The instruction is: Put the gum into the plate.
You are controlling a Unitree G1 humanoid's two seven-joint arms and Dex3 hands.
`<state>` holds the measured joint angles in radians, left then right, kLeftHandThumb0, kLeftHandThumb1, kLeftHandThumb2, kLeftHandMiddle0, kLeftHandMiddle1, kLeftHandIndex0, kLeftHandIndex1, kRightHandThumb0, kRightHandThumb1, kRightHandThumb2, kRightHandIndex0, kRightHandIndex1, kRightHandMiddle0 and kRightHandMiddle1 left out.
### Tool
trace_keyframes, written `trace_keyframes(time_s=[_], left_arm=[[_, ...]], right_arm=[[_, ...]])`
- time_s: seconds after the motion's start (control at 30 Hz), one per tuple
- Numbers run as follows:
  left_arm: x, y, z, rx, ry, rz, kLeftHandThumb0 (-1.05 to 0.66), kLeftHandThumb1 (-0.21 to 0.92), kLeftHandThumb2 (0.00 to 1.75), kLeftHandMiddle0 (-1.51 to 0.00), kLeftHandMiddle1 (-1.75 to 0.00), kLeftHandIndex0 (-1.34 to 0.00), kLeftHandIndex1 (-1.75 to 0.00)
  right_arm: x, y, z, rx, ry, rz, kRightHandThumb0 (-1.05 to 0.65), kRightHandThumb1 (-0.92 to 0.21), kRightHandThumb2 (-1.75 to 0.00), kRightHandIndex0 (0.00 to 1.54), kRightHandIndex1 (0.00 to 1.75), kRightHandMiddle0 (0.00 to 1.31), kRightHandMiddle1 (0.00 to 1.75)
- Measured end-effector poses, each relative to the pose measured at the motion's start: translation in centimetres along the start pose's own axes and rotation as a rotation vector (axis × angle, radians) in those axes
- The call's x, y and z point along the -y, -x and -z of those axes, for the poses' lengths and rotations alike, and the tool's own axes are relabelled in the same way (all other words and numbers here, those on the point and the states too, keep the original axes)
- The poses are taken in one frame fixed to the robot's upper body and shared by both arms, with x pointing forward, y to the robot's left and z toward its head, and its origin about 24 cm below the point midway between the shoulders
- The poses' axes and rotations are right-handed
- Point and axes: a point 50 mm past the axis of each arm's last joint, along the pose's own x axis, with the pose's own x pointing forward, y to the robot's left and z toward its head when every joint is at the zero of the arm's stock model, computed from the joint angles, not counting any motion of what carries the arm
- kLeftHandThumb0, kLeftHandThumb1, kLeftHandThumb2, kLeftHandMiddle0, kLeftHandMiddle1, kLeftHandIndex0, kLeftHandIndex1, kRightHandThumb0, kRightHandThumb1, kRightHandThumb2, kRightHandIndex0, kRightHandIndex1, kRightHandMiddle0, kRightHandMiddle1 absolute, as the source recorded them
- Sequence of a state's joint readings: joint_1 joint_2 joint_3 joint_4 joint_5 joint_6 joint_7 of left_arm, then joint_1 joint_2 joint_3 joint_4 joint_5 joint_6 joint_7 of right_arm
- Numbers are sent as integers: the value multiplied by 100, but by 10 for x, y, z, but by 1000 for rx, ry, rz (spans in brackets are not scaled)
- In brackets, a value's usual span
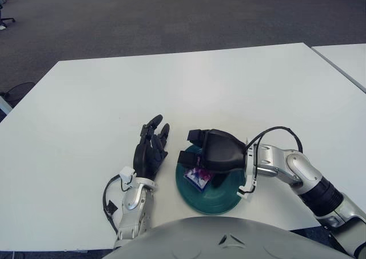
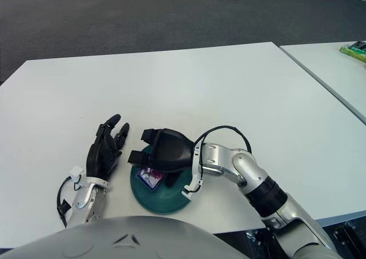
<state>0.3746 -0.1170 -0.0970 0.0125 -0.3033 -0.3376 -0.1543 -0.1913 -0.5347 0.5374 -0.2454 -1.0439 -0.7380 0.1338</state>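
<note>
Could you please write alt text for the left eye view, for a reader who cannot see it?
The robot's right hand hovers over a dark green plate near the front edge of a white table, with a small purple gum packet held in its fingers. The left hand shows to the plate's left, fingers extended, holding nothing.

head stereo pair, forward-down, close over white table (image 1: 229, 82); both views share whole tabletop.

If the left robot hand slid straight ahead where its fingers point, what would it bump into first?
Probably nothing: the left robot hand points up the bare white table, left of the green plate. The way looks free.
</note>
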Motion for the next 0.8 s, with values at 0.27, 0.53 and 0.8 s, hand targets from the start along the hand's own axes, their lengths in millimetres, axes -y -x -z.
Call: trace_keyframes(time_s=[0.27,0.53,0.8], left_arm=[[-2,1,-1,-5,11,0,-86,92,88,-39,0,0,-77],[-2,2,-1,-6,2,1,-88,92,92,-40,-1,0,-77],[-1,5,-3,1,-2,0,-85,92,96,-39,0,0,-77]], right_arm=[[-1,1,0,-58,-36,70,-36,-92,-52,35,175,20,175],[6,12,3,-77,16,9,-80,-92,-93,28,27,1,63],[8,17,5,-92,24,-89,-94,-92,-107,13,1,0,32]])
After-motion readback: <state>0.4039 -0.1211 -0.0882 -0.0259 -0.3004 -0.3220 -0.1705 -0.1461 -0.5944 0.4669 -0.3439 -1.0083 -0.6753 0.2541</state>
